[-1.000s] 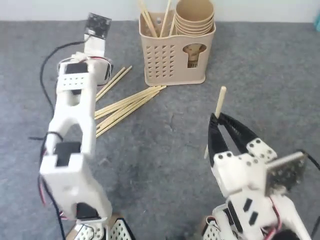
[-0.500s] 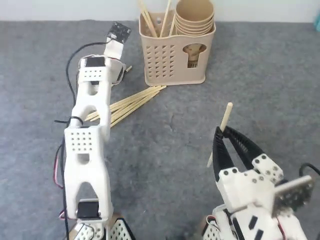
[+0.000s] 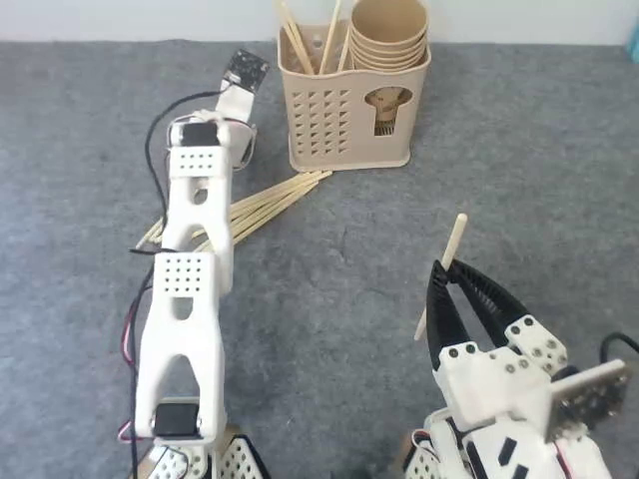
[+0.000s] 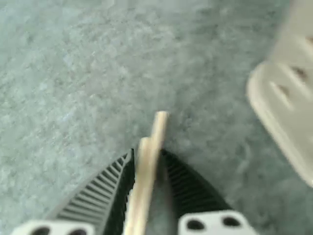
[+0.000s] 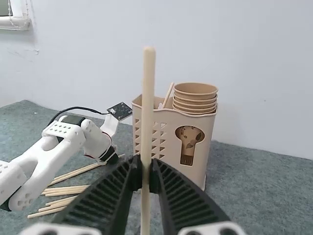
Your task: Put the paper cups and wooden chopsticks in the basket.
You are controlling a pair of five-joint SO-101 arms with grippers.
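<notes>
- Right tool [image 5: 145,164] is seen clamped tight on one wooden chopstick [image 5: 148,98], jaws shut down to stick width. Stick is held upright, gripped approx. mid-length, top end well above the jaws.
- Left tool [image 4: 146,154] is nearly closed too, a second stick [image 4: 145,166] pinched between the ribbed jaws w/ its tip poking out past them. Whether one stick or two is held there can't be told.
- Basket [image 3: 344,120] is stood at the far edge of the surface [image 3: 519,150]. Paper cups [image 3: 387,30] are already stacked in one compartment, and a few stored sticks [image 3: 292,30] are stood in the other, beside them.
- Loose bundle [image 3: 270,198] is left lying flat on the surface, just in front of the basket, partly covered by the left arm [image 3: 195,259].
- Wooden chopstick is held well apart from the basket, on the near side. Left tool is placed much nearer, w/ a basket corner seen close by in its wrist view.
- Handling, as judged: sticks are light, stiff, thin and smooth, so likely to pivot or slip in a pinch grip. A mid-length hold is preferred; an end hold would let the stick swing.
- Cups are judged light and easily crushed, but no more handling of them seems needed.
- Stick should be kept near vertical and fed end-first into the narrow compartment.
</notes>
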